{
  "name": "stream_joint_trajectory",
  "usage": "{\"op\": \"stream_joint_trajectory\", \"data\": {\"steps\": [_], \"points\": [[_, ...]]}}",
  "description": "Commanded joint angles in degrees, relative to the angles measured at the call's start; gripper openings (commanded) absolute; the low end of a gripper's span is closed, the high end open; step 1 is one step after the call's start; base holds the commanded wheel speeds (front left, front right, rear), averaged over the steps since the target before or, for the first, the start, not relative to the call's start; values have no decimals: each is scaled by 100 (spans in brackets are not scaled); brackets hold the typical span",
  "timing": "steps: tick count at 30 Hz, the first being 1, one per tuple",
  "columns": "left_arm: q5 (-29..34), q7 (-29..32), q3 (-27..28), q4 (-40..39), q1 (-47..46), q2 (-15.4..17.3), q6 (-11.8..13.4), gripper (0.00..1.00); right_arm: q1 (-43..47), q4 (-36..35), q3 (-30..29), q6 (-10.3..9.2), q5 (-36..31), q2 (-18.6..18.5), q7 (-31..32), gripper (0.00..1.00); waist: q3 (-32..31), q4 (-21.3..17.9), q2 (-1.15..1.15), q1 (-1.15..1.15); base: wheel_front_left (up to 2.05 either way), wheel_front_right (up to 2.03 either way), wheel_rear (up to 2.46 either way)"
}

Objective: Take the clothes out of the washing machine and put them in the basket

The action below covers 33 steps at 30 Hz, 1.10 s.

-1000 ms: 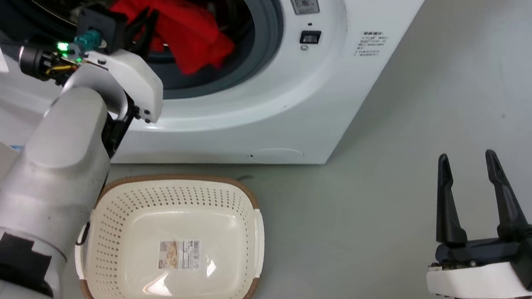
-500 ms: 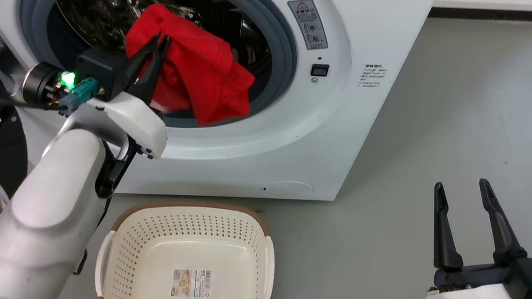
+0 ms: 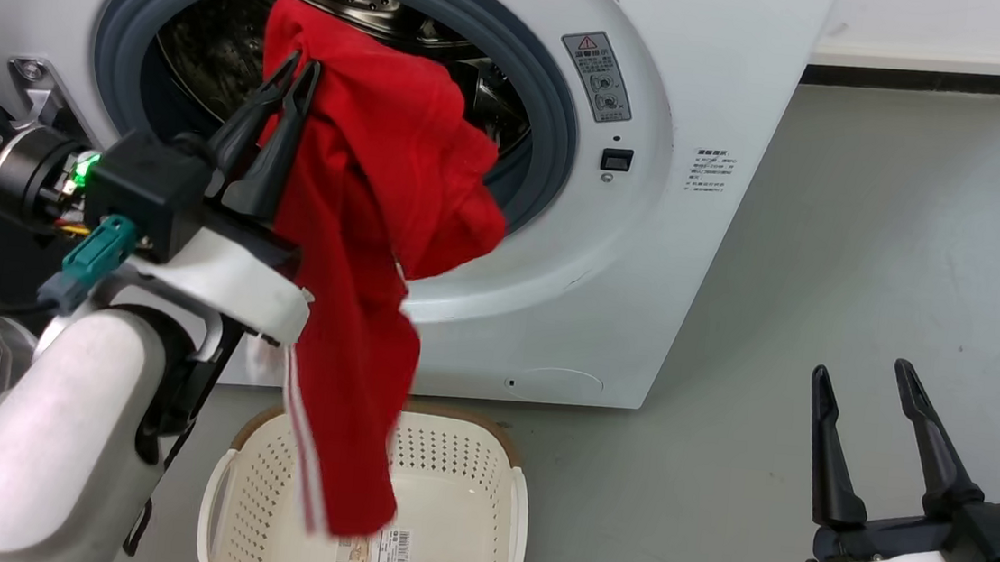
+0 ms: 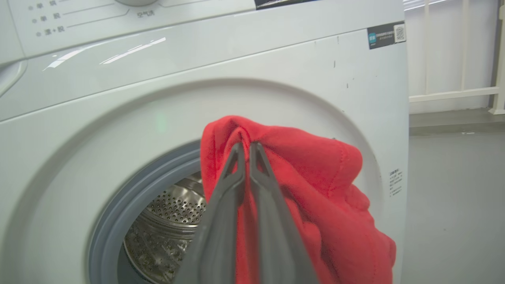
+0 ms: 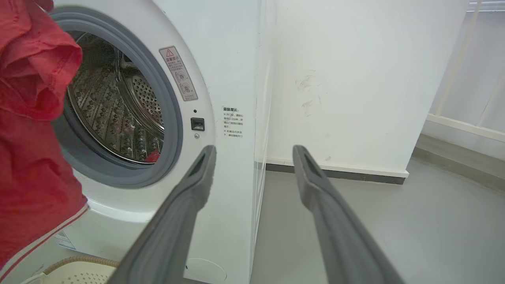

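**Item:** red jersey (image 3: 379, 216).

**Handling:** Soft knit, judged light and limp. No stiffness at all; hangs in loose folds under its own weight. Not fragile. By the look of the weave, not slippery either, and more likely to trail or snag on the grey door ring (image 3: 559, 123) than to slide free. White stripe trim (image 3: 304, 454) along the lower edge.

**Where to take hold:** A gathered bunch of cloth near the top fold, as pinched now. A single thin layer judged less secure.

**Location:**
- Mostly outside the steel drum (image 5: 118, 114).
- Draped from the upper part of the opening down the front of the washing machine (image 3: 646, 267).
- Lower end dangling over the left side of the basket (image 3: 449, 453) on the floor (image 3: 775, 341).
- Touching the basket or hanging just above it: cannot tell.

**Left end effector (image 3: 299, 71):**
- Fingers pressed together on a fold near the top of the jersey.
- Tips buried in the cloth.
- Bulk of the fabric spilling to the right of the fingers and below them.

**Right end effector (image 3: 862, 369):**
- Fingers spread wide, nothing between them.
- Low at the right above the floor, well apart from the jersey and the basket.

**Judgement:** Extraction close to done. Lowering into the basket and release not yet done.
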Motion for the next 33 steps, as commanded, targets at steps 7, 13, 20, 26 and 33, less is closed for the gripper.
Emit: {"op": "stream_joint_trajectory", "data": {"steps": [7, 13, 20, 26, 33], "points": [[57, 195, 37, -814, 379, 169, 232, 0, 79, -3, 15, -4, 30, 6, -12, 100, -14, 28, 0, 1, 0, 0, 0], [82, 262, -4, -1218, 696, 218, 356, 0, 58, -17, 3, -4, 19, 6, -12, 100, 39, 34, 0, 1, 0, 0, 0], [-60, 233, -113, -1206, 1142, 148, 432, 0, -41, -51, -22, -4, -1, 6, -12, 100, 194, 48, 0, 1, 0, 0, 0], [-158, 105, -288, -853, 1400, 43, 365, 0, -180, -82, -33, -4, -41, 6, -12, 100, 450, 37, 0, 1, 0, 0, 0], [-259, -68, -593, -40, 1513, -210, 196, 0, -421, -132, -53, -4, -34, 6, -12, 100, 921, -40, 0, 1, 0, 0, 0]]}}
